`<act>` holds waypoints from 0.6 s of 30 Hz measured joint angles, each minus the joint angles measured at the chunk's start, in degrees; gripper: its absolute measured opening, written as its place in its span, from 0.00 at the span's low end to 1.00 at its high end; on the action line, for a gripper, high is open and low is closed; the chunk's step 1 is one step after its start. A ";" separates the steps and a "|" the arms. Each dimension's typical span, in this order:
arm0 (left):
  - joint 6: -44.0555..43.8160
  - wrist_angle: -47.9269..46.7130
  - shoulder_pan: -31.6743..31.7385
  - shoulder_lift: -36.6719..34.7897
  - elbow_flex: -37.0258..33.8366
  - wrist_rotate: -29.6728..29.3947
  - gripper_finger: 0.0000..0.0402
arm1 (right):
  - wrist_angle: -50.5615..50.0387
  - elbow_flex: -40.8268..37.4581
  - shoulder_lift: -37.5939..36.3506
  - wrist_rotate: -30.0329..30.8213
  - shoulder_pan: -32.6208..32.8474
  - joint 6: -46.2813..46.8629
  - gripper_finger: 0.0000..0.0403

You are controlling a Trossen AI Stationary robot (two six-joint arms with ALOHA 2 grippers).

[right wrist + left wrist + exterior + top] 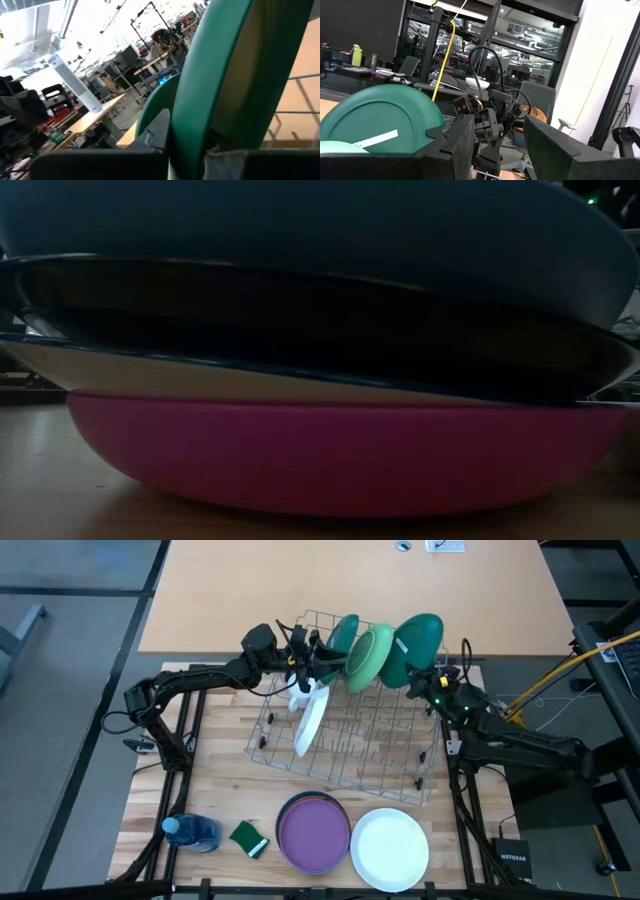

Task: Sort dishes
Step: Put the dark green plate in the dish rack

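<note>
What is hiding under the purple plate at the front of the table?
A blue plate's rim peeks out under the purple plate. The low view shows more plates in that stack, with a pink one at the bottom. Their flat insides are covered, so anything between them cannot be seen.

The stack of round plates (330,380) is filling the low view, hiding the table behind it; the dark green round plate (235,75) is being cut off by the right wrist view's edge.
</note>
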 joint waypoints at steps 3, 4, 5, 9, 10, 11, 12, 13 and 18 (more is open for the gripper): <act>0.00 -0.01 0.00 0.00 0.00 0.00 0.40 | 2.81 0.00 2.33 -1.13 0.00 0.00 0.08; 0.00 -0.01 0.00 0.00 0.00 0.00 0.40 | 2.98 0.00 2.87 -1.15 0.00 0.00 0.08; 0.00 0.01 0.00 0.00 0.00 0.00 0.40 | 2.92 0.00 3.44 -1.15 0.00 0.01 0.08; -0.02 -0.01 0.00 0.00 0.00 0.00 0.40 | 1.45 0.00 6.25 -1.15 0.00 0.39 0.08; 0.00 0.01 0.00 0.00 0.00 0.00 0.40 | 1.56 0.00 7.07 -1.14 0.00 0.80 0.08; -0.01 0.01 0.00 0.00 0.00 0.00 0.40 | 1.62 0.00 7.92 -1.10 0.00 1.39 0.08; -0.02 0.01 0.00 0.00 0.00 0.00 0.40 | 1.62 0.00 8.79 -1.11 0.00 1.61 0.08; -0.02 0.01 0.00 0.00 0.00 0.00 0.40 | 1.60 0.00 9.75 -1.13 0.00 1.60 0.08; 0.00 -0.16 0.00 0.00 0.00 0.00 0.40 | 1.64 0.00 13.61 -1.13 0.00 1.56 0.08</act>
